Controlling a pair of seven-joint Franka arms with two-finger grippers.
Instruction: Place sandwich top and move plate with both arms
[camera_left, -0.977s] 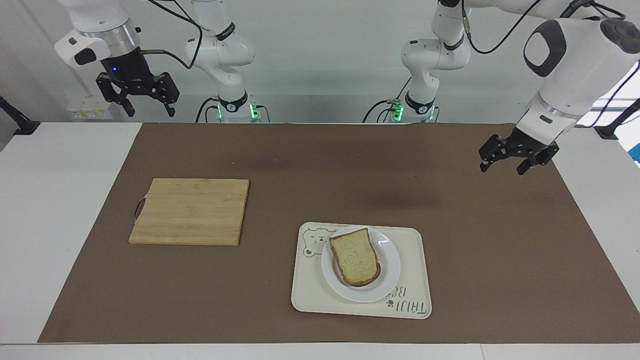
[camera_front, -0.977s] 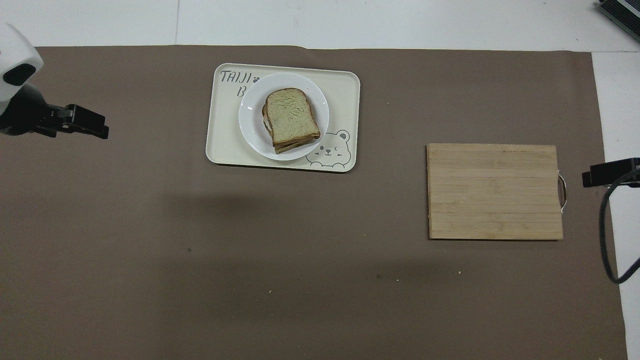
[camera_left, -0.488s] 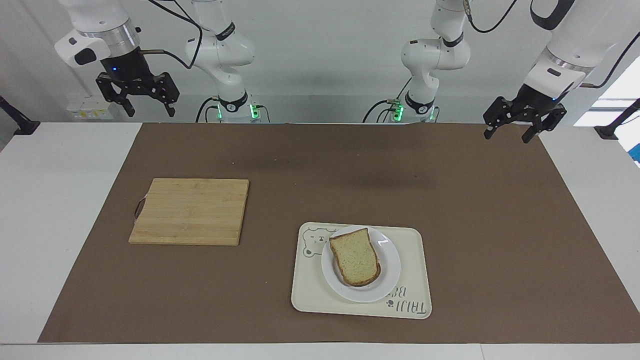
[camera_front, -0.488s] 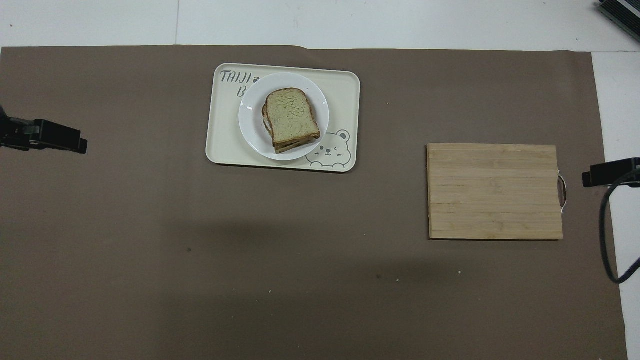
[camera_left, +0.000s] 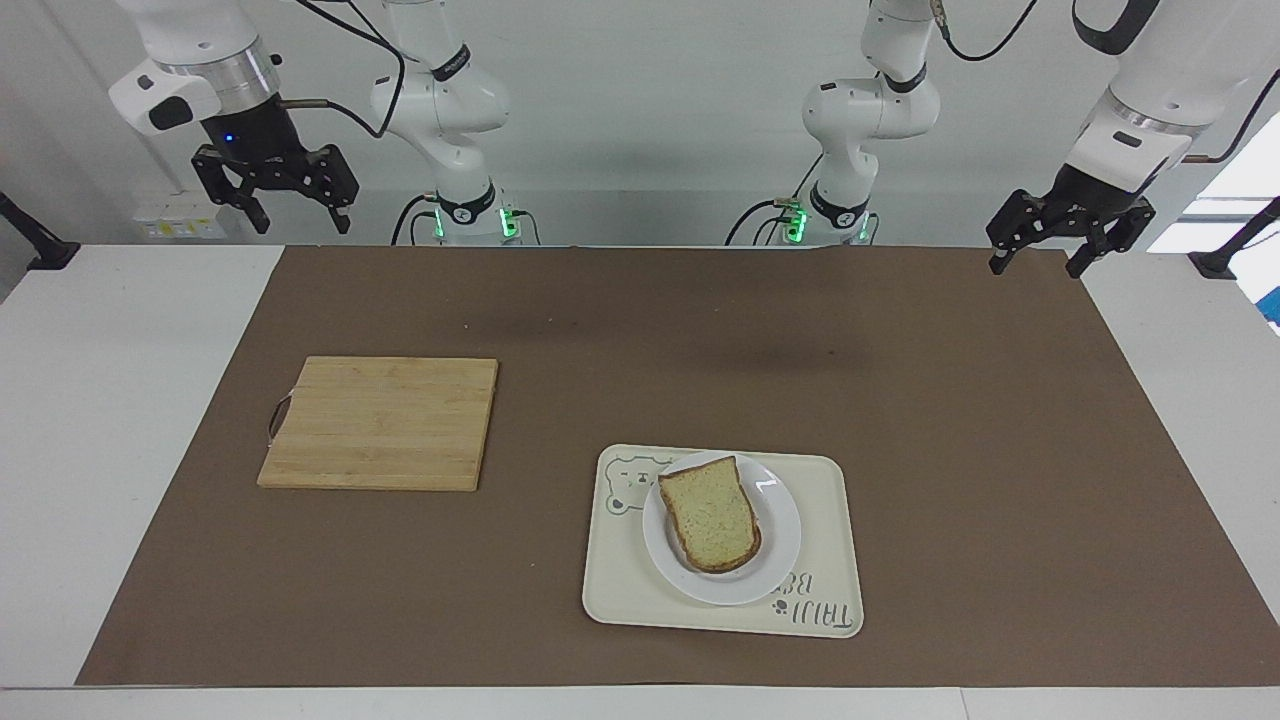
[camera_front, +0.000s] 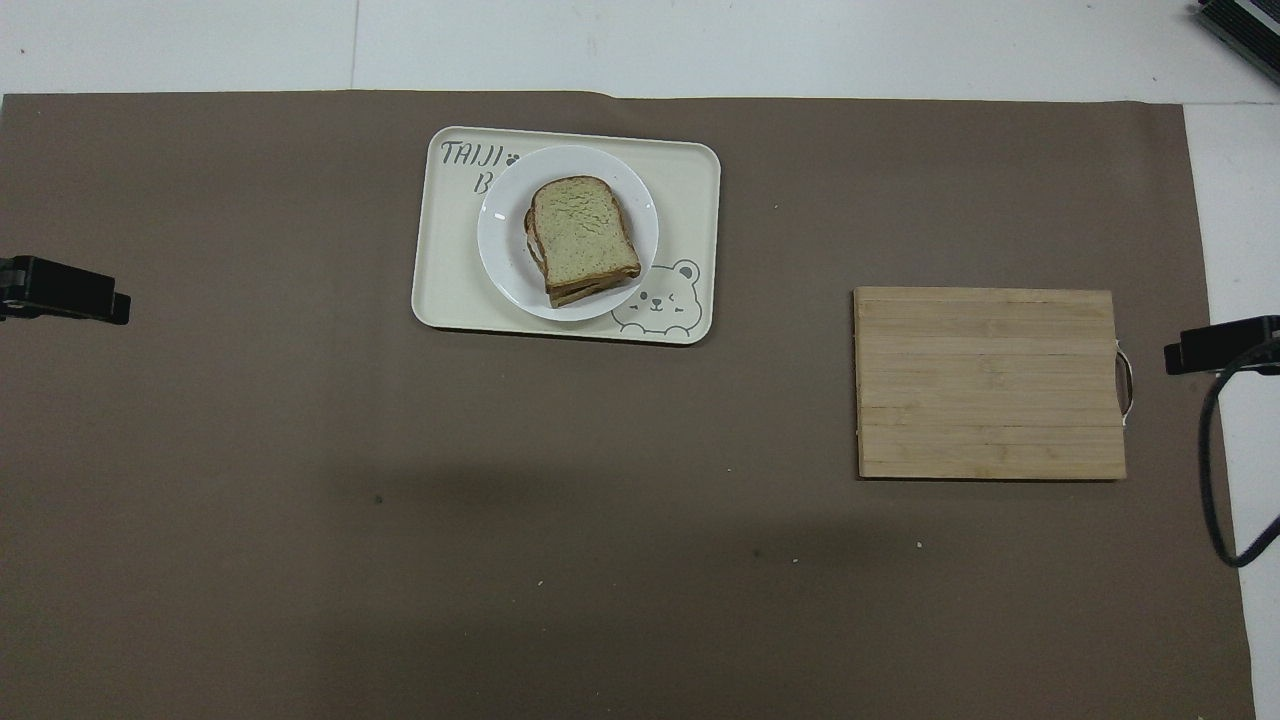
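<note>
The sandwich top (camera_left: 712, 512) (camera_front: 582, 229), a pale slice with brown crust, lies on another slice on the round white plate (camera_left: 779, 560) (camera_front: 502, 262). The plate rests on the cream tray (camera_left: 828, 500) (camera_front: 450, 290) with a bear drawing. My left gripper (camera_left: 1038, 264) hangs open and holds nothing, high over the mat's corner at the left arm's end. Only its tip (camera_front: 65, 302) shows in the overhead view. My right gripper (camera_left: 298, 218) hangs open and holds nothing, high over the right arm's end of the table; its tip (camera_front: 1215, 348) shows at the overhead view's edge.
A bamboo cutting board (camera_left: 382, 422) (camera_front: 988, 382) with a small handle lies on the brown mat (camera_left: 640, 330) toward the right arm's end, nearer to the robots than the tray. White table (camera_left: 110, 400) borders the mat.
My left gripper has risen and drawn back from over the mat toward the robots' end and the table's side. The right arm, sandwich, plate and tray have not moved.
</note>
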